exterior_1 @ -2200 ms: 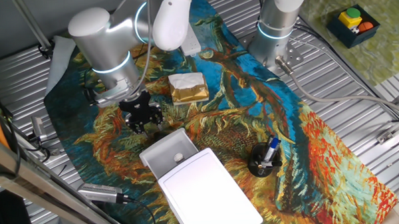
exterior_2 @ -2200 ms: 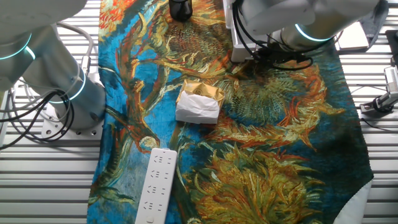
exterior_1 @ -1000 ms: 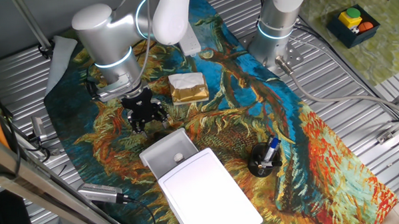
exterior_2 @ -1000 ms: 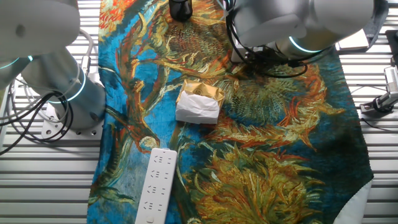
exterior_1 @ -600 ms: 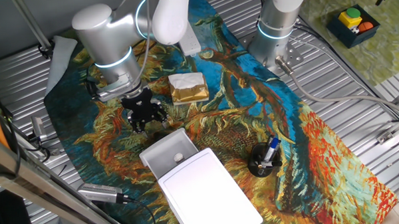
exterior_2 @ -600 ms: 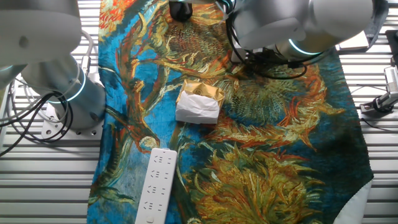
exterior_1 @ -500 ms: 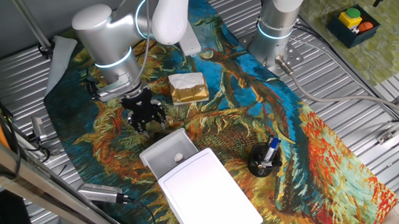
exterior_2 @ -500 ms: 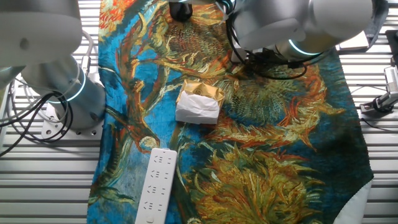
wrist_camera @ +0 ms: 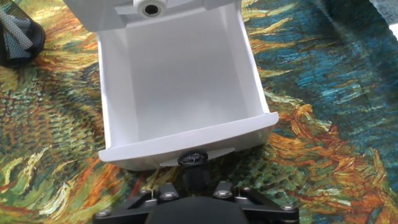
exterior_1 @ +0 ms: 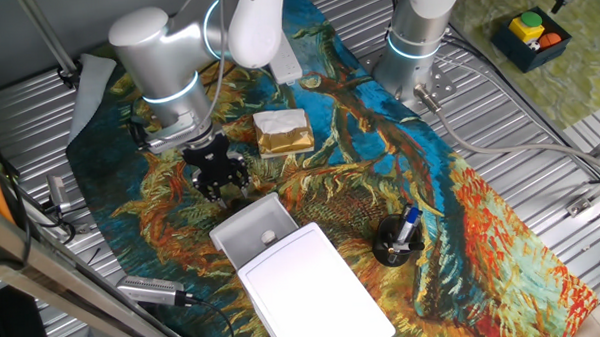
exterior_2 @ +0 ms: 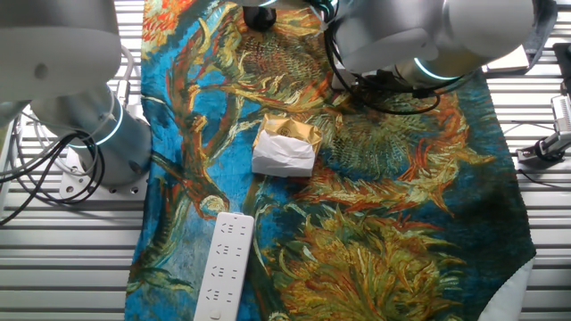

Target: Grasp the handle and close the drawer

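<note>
Fingers visible at bottom edge of hand view; grip state unclear. Drawer (wrist_camera: 180, 93) far end cut off by top edge, beyond fingers.

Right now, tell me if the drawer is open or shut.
Open. The drawer sticks out of its box, bare inside showing, with the gripper at its front.

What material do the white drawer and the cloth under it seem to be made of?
The drawer looks like smooth moulded plastic: uniform white, rounded corners, a soft sheen on thin walls. The cloth seems a woven fabric printed with a painting; a fine weave texture shows, though the fibre cannot be told.
</note>
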You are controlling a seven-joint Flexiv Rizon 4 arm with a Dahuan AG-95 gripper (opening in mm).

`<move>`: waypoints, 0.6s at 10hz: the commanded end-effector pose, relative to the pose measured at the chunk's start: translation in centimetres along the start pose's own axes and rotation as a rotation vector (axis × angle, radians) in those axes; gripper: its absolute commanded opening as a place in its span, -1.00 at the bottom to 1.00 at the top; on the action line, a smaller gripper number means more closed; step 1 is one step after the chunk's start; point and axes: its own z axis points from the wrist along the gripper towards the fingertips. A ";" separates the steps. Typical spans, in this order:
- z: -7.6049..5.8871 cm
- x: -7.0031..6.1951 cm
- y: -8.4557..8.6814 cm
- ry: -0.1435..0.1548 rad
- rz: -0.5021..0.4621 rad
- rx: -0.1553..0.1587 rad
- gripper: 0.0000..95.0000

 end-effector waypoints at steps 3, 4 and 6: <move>0.1 -0.1 0.0 -0.003 0.002 0.002 -0.20; 0.1 -0.1 0.0 -0.005 0.002 0.003 -0.20; 0.1 -0.1 0.0 -0.007 0.004 0.006 -0.20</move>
